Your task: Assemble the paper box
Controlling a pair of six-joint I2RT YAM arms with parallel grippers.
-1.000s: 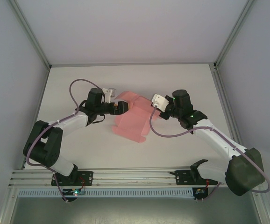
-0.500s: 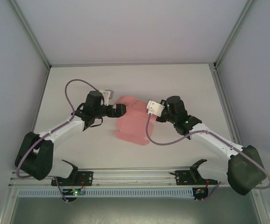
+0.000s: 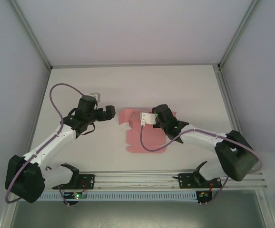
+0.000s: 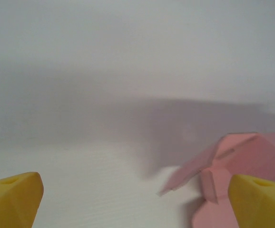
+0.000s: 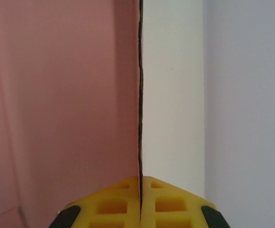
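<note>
The pink paper box [image 3: 146, 140] lies as a mostly flat creased sheet at the middle of the white table [image 3: 185, 85]. My right gripper [image 3: 142, 120] is over its far part and shut on one thin panel. In the right wrist view that panel's edge [image 5: 140, 95] runs straight into the closed yellow pads [image 5: 141, 183], with the pink card [image 5: 61, 104] on the left. My left gripper [image 3: 110, 112] is open, a short way left of the sheet and apart from it. Its wrist view shows raised pink flaps [image 4: 242, 156] by the right fingertip [image 4: 261, 202].
Grey enclosure walls [image 3: 14, 57] and metal frame posts [image 3: 30, 33] border the table on three sides. The aluminium rail [image 3: 137, 180] with both arm bases runs along the near edge. A purple cable [image 3: 149, 142] from the right arm loops over the sheet.
My left arm has drawn back to the left, away from the sheet. My right arm has moved left and nearer, and the sheet has shifted with it and lies flatter.
</note>
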